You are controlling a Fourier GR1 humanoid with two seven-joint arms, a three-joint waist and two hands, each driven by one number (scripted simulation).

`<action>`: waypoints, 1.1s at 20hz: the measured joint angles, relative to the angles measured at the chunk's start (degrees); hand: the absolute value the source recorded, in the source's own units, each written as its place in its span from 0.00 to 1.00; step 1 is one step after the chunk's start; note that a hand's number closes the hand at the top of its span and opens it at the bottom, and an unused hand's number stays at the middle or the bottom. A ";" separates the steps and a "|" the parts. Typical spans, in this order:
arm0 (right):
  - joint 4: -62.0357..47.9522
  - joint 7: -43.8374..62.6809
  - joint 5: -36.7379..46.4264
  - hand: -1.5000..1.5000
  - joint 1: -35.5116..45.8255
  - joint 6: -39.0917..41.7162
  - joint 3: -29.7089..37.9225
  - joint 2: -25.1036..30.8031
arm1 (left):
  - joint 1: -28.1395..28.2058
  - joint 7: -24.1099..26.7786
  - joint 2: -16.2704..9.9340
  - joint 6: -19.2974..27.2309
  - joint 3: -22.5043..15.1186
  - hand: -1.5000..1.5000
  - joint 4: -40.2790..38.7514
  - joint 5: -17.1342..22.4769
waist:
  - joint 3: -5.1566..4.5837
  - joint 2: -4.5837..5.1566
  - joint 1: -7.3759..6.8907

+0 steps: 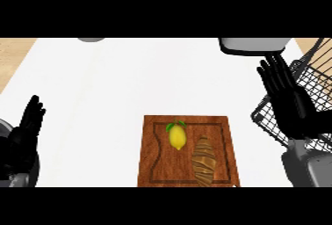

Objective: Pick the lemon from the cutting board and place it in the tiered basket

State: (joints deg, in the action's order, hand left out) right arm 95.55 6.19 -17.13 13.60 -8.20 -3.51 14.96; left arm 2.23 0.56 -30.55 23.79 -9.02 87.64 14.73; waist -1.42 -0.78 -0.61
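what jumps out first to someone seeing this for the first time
The yellow lemon catches the eye, lying on the wooden cutting board low in the middle, with a croissant beside it. At the right, the open right robot hand stands before the black wire tiered basket.

light: bright, even, diffuse | counter [130,79]: near-white, washed out, no glare spots | shadows: faint, barely any under lemon [177,137] on cutting board [156,167] | hands: black, detail lost | edges: no visible distortion
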 measured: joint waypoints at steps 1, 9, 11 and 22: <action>0.32 0.05 1.10 1.00 -0.06 -0.92 -0.61 -0.59 | 0.22 0.82 0.41 -0.23 -0.07 0.50 0.52 -0.22 | 0.51 0.05 0.09; -1.36 -0.53 16.54 0.00 -5.46 -20.21 -4.47 -7.71 | -3.68 0.29 -2.03 -1.56 -0.77 0.50 -1.04 -4.22 | 0.95 0.23 3.52; -1.92 -0.44 21.53 0.00 -8.57 -26.18 -5.20 -9.17 | -4.04 -0.02 -2.15 -1.81 -1.08 0.50 -1.26 -4.49 | 0.37 -0.16 3.82; 2.67 22.20 50.72 0.00 -21.88 -33.63 -18.51 -10.11 | -8.16 -2.25 -1.25 -3.48 -3.29 0.50 -2.94 -6.26 | 0.83 0.60 2.14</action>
State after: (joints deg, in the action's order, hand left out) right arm 98.22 28.39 33.59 -8.29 -41.82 -22.02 4.85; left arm -5.93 -1.69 -31.79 20.32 -12.31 84.70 8.47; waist -0.59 -0.17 1.53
